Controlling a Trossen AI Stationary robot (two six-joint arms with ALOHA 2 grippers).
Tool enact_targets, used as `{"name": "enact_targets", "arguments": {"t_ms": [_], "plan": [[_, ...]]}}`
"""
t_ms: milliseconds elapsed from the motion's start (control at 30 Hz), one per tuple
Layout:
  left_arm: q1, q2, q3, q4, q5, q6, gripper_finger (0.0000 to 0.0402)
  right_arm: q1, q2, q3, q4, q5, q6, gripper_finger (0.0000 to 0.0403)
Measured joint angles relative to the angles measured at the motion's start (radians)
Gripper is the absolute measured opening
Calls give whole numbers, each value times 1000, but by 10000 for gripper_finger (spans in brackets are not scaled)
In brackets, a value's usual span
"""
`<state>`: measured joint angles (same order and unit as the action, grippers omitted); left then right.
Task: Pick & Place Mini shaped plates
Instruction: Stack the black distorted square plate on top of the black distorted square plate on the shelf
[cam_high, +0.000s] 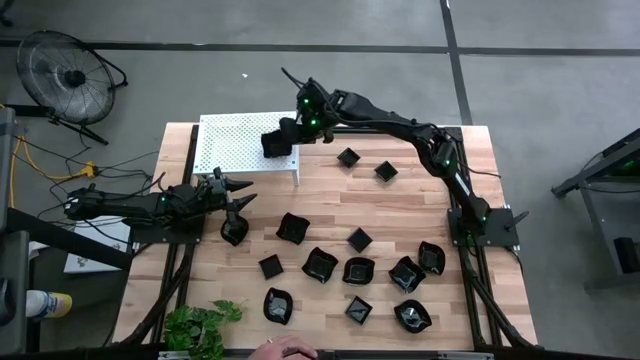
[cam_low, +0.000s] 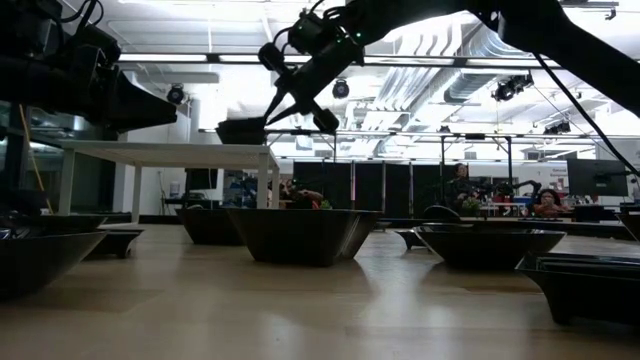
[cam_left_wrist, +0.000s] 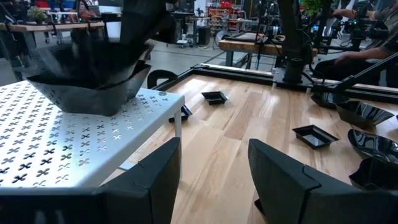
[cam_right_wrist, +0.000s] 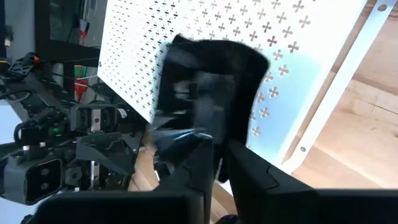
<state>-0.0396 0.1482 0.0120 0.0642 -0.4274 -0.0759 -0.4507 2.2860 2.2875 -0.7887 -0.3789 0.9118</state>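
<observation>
Black glossy mini plates — thirteen loose on the wooden table (cam_high: 400, 200), one more (cam_high: 275, 144) on the white perforated metal shelf (cam_high: 230, 140), another just above it, rim pinched between nearly closed fingers of the right gripper (cam_high: 290, 135). Left gripper (cam_high: 235, 200) waits partly open, empty, beside the shelf — one table plate (cam_high: 233, 232) just near it.

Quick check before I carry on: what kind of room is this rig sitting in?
Most likely a robotics lab or workshop, not a home. Exposed ceiling ducts and strip lighting run overhead, more workbenches stand beyond the wooden table, and a floor fan sits on a bare concrete floor.
</observation>
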Motion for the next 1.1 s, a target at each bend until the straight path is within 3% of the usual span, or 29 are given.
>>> {"name": "enact_targets", "arguments": {"t_ms": [333,533,667,867,1100], "plan": [[0,0,0,0,0,0,186,-3,0,0,0,6,-36,61],[0,0,0,0,0,0,186,-8,-77,0,-26,40,-172,70],[0,0,0,0,0,0,186,-3,-139,3,-135,47,-301,74],[0,0,0,0,0,0,186,45,-184,0,-371,183,-436,74],[0,0,0,0,0,0,186,127,-218,0,-469,266,-519,74]]}}
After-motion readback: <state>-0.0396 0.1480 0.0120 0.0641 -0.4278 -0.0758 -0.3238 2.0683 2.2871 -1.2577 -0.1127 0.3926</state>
